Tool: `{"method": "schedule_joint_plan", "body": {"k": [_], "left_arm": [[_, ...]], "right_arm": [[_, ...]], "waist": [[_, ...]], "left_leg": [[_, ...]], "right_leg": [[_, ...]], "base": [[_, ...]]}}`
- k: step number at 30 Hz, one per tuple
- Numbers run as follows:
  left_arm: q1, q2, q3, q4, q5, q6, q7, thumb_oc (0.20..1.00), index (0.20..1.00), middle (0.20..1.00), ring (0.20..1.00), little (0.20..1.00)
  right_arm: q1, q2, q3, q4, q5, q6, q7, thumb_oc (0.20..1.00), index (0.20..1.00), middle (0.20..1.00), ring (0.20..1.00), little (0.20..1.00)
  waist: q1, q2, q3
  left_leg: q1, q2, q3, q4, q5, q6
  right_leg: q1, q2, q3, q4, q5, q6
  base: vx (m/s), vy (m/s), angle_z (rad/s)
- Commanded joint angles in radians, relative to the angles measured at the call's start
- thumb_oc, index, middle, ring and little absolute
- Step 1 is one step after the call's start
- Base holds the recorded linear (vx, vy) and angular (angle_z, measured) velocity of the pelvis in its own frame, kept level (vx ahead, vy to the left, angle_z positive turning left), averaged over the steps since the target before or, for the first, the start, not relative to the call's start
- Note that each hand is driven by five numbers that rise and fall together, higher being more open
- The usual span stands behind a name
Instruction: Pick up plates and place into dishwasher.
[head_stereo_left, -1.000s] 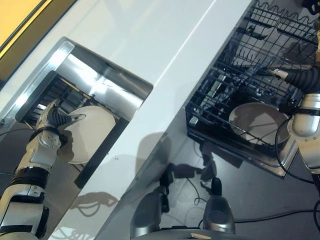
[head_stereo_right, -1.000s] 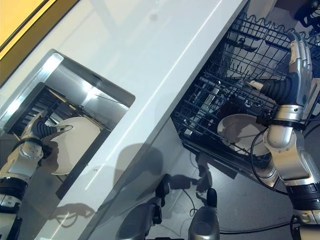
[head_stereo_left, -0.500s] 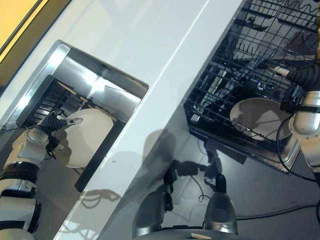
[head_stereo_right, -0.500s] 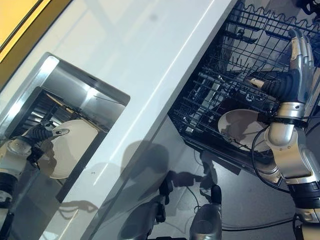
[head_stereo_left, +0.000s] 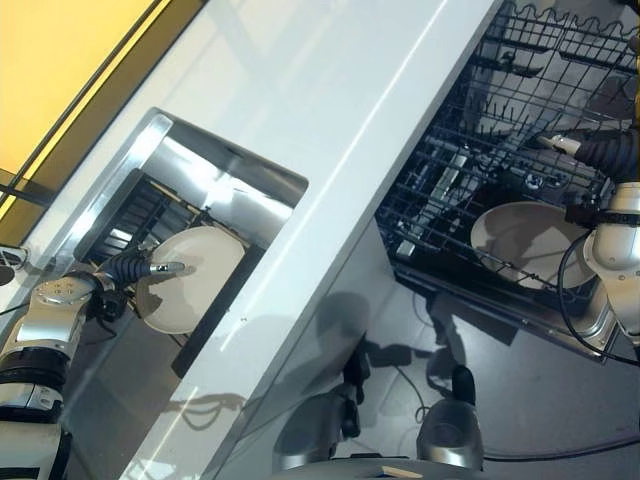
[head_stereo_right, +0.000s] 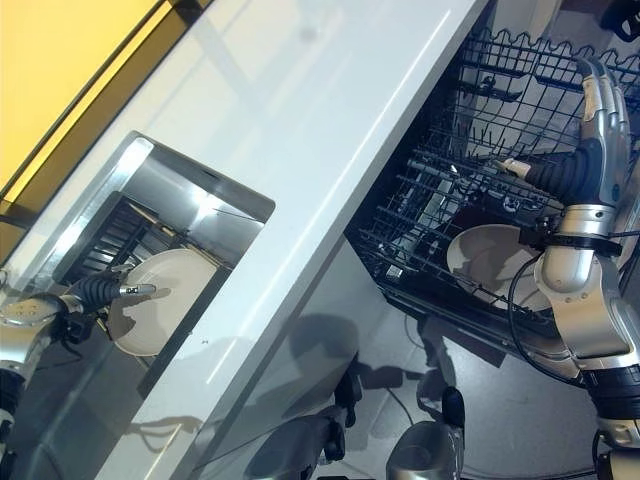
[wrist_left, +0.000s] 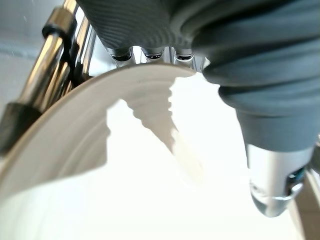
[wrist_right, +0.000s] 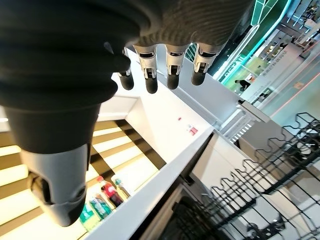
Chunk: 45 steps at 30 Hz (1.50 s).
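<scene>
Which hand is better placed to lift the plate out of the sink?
Left. The left hand is already open at the rim of the plate in the sink, thumb over its face. The right hand hangs open above the dishwasher rack.

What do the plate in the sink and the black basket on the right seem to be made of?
The plate, under the left hand's thumb, looks like glazed white ceramic: smooth, bright, with faint rings near the rim; hard plastic cannot be ruled out. The basket seems to be dark coated wire: thin crossing rods and upright prongs. The sink looks like brushed steel, judging by its sheen.
</scene>
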<state>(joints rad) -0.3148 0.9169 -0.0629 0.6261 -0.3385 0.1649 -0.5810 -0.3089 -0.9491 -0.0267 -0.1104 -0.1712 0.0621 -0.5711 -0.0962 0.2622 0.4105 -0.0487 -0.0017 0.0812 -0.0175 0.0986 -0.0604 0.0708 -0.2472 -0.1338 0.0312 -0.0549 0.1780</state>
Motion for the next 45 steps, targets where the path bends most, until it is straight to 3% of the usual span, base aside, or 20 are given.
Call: {"method": "schedule_joint_plan", "body": {"k": [1,9,10,11,13,35,45], "left_arm": [[0.093,-0.040,-0.064,-0.100,-0.032,-0.031,-0.166,1.000,1.000,1.000,1.000,1.000],[0.118,-0.013,-0.047,-0.139,-0.013,0.009,-0.218,1.000,1.000,1.000,1.000,1.000],[0.116,-0.010,-0.046,-0.142,-0.018,0.014,-0.217,0.875,0.875,0.875,0.875,0.875],[0.118,-0.012,-0.044,-0.140,-0.020,0.009,-0.219,0.570,0.570,0.570,0.570,0.570],[0.121,-0.012,-0.037,-0.137,-0.037,-0.001,-0.222,0.200,0.200,0.200,0.200,0.200],[0.168,-0.041,0.028,-0.191,-0.097,-0.027,-0.148,0.200,0.200,0.200,0.200,0.200],[0.237,-0.041,0.196,-0.237,-0.049,-0.165,0.209,0.200,0.200,0.200,0.200,0.200]], "right_arm": [[0.030,-0.065,-0.027,-0.059,0.006,-0.062,-0.009,1.000,1.000,1.000,1.000,1.000],[0.062,-0.062,-0.032,-0.058,0.016,-0.061,0.000,1.000,1.000,1.000,1.000,1.000],[0.063,-0.062,-0.028,-0.059,0.015,-0.057,-0.002,1.000,1.000,1.000,1.000,1.000],[0.066,-0.060,-0.026,-0.057,0.014,-0.057,-0.005,1.000,1.000,1.000,1.000,1.000],[0.069,-0.060,-0.027,-0.053,0.014,-0.057,-0.006,1.000,1.000,1.000,1.000,1.000],[0.133,-0.022,-0.052,-0.046,0.007,-0.074,-0.027,1.000,1.000,1.000,1.000,1.000],[0.180,0.030,-0.111,-0.071,-0.009,-0.103,-0.082,1.000,1.000,1.000,1.000,1.000]], "waist": [[0.010,-0.009,-0.121],[0.019,0.008,-0.158],[0.020,0.010,-0.162],[0.021,0.010,-0.165],[0.022,0.011,-0.170],[0.034,0.003,-0.206],[0.079,-0.037,-0.231]], "left_leg": [[-0.030,0.044,0.014,0.070,-0.051,-0.055],[0.001,0.040,0.005,0.049,-0.050,-0.054],[0.003,0.040,0.003,0.048,-0.050,-0.054],[0.005,0.040,0.002,0.047,-0.051,-0.054],[0.009,0.040,0.000,0.047,-0.052,-0.054],[0.043,0.040,-0.015,0.029,-0.061,-0.047],[0.050,0.055,-0.032,0.023,-0.063,-0.046]], "right_leg": [[-0.102,-0.016,0.011,0.174,-0.079,-0.038],[-0.078,-0.015,-0.004,0.166,-0.082,-0.036],[-0.076,-0.015,-0.006,0.166,-0.082,-0.036],[-0.074,-0.015,-0.007,0.166,-0.083,-0.036],[-0.072,-0.014,-0.009,0.167,-0.084,-0.037],[-0.066,-0.001,-0.024,0.172,-0.086,-0.040],[-0.045,0.013,-0.063,0.159,-0.087,-0.046]], "base": [[0.07,-0.005,0.02],[0.04,-0.019,0.05],[0.00,0.000,0.00],[0.03,-0.017,0.00],[0.02,-0.011,0.00],[0.01,-0.014,0.00],[-0.03,-0.078,0.04]]}}
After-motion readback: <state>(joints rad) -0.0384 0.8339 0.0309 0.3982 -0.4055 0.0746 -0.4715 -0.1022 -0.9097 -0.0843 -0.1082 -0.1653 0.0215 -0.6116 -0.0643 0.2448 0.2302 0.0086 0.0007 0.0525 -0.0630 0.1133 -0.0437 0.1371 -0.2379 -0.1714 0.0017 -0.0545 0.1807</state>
